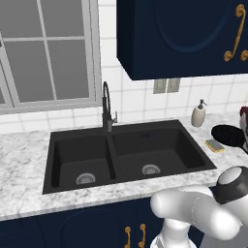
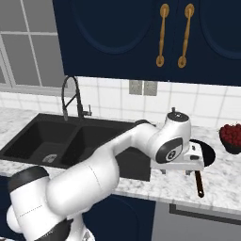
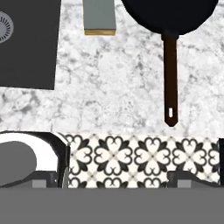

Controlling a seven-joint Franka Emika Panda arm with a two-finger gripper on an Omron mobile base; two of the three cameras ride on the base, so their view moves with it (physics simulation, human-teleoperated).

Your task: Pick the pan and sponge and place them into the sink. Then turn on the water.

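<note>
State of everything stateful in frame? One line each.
gripper: open, holding nothing, above the counter
pan: on the counter, empty, upright, not yet in the sink
sponge: flat on the counter beside the pan, grey-green side up
sink: both basins empty and dry
faucet: no water running
upper cabinet doors: closed

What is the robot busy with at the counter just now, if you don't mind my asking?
The white robot arm's gripper hangs open and empty over the marble counter, beside the round black frying pan with its long brown handle. The small yellow sponge with a grey-green top lies next to the pan. Neither is in the black double-basin sink yet, and no water runs from the dark gooseneck faucet.
</note>
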